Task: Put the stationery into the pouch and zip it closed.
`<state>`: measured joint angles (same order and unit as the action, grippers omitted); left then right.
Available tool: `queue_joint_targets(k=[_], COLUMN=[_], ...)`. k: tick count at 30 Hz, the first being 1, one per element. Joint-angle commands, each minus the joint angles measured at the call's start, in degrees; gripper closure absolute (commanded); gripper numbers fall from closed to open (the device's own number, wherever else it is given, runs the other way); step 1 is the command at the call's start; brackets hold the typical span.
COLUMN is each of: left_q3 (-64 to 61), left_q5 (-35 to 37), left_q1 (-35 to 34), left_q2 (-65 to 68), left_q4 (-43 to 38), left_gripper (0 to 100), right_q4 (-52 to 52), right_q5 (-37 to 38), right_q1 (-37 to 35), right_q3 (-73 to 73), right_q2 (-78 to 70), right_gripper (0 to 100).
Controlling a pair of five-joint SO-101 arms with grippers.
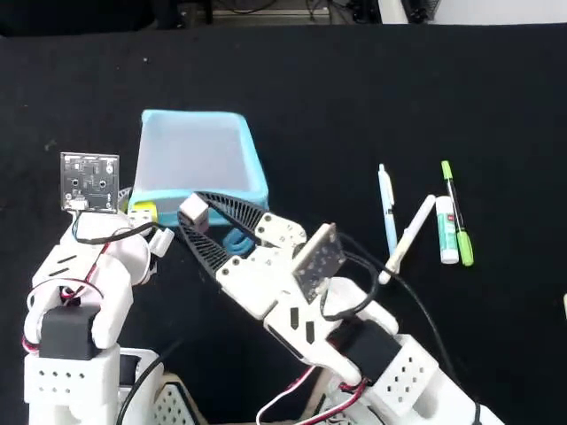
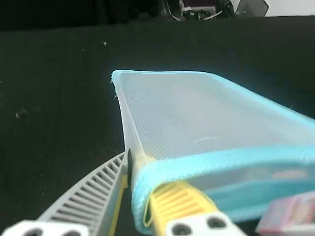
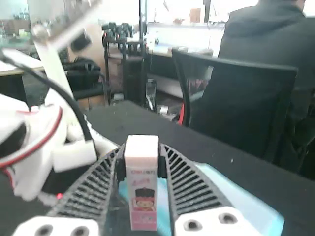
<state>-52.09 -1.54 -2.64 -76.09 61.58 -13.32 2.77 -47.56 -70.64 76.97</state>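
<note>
A black cloth covers the desk (image 1: 354, 97) from edge to edge. Beyond its far edge there is a strip of room with cables and pale equipment (image 1: 266, 9). The right wrist view looks across the desk to a black office chair (image 3: 236, 98) pulled up close, with dark shelving and cluttered work tables (image 3: 123, 34) behind it under bright light.

The translucent mesh pouch with sky-blue trim (image 1: 195, 164) is held up by its lip over the cloth, left of the desk's middle, with its mouth turned toward the near edge where both arms stand. The left jaws, one grey ribbed finger and one yellow, are pinching the blue-trimmed lip of the pouch (image 2: 206, 128) at the corner of its mouth.

The right jaws are pressed onto a small white block eraser in a pink printed sleeve (image 3: 142, 187), gripping it by its two long sides. In the high view the eraser (image 1: 193, 212) sits just over the near lip of the pouch. Whether it touches the trim cannot be told.

Toward the right edge of the desk four pieces lie close together on the cloth: a slim blue-and-white pen (image 1: 388, 212), a white stick-shaped pen (image 1: 409, 235) slanting beside it, a white glue stick (image 1: 446, 232) and a lime-green marker (image 1: 457, 212) just beside the glue stick.
</note>
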Motion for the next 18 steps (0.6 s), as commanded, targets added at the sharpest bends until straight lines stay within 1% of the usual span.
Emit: queue_joint_targets(k=[1, 5, 7, 10, 15, 18], left_q3=[3.4, 3.2, 4.6, 7.7, 8.0, 8.4], left_q5=[0.5, 0.6, 0.7, 0.6, 0.4, 0.4], left_q1=[-0.1, -0.2, 0.0, 2.2, 4.0, 4.0], left_q2=[0.1, 0.1, 0.1, 0.2, 0.5, 3.5], left_q4=[0.2, 0.6, 2.6, 5.5, 5.8, 6.0], left_gripper=[97, 97, 97, 97, 97, 97], right_q4=[1.7, 0.4, -1.4, -1.8, -1.1, 4.2], right_q5=[0.8, 0.8, 0.8, 0.8, 1.0, 5.8], right_q1=[-0.4, -0.4, -0.6, -0.5, -0.4, -0.4], right_q3=[4.2, 3.1, 1.6, -2.2, -6.3, -9.4], right_q2=[1.8, 7.8, 11.1, 15.3, 16.6, 15.3], right_gripper=[98.7, 98.7, 98.7, 98.7, 98.7, 98.7])
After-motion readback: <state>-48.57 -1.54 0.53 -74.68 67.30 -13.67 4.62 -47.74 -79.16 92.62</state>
